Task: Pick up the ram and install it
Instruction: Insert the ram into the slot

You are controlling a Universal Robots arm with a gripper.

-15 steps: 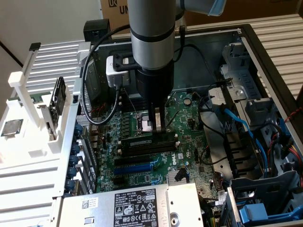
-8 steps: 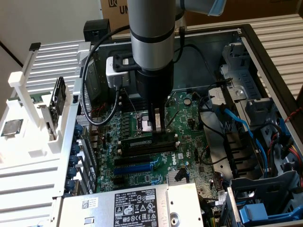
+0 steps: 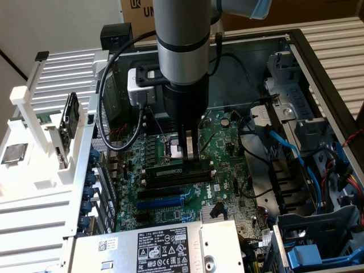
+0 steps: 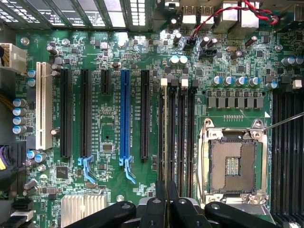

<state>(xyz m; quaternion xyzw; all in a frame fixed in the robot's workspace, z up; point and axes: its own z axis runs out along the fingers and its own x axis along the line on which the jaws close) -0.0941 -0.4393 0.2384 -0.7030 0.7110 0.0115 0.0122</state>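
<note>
My gripper [image 3: 190, 154] reaches straight down from the arm onto the bank of black memory slots [image 3: 176, 176] in the middle of the motherboard [image 3: 170, 216]. In the wrist view its two black fingers [image 4: 160, 199] stand almost together over the outermost slot [image 4: 165, 133] of that bank, on the blue slot's side. The ram [image 3: 170, 169] shows as a thin strip lying along that slot, pinched between the fingertips. It is edge-on and hard to tell from the slot itself, and I cannot tell how deep it sits. The white end clips [image 4: 164, 81] are at the slot's far end.
The empty CPU socket [image 4: 232, 164] lies right beside the slots. A blue slot [image 4: 125, 114] and several black card slots run parallel on the other side. A power supply [image 3: 159, 247] sits at the case front, cables and drive bays [image 3: 296, 148] on the exterior view's right, and a white rack [image 3: 34, 114] on its left.
</note>
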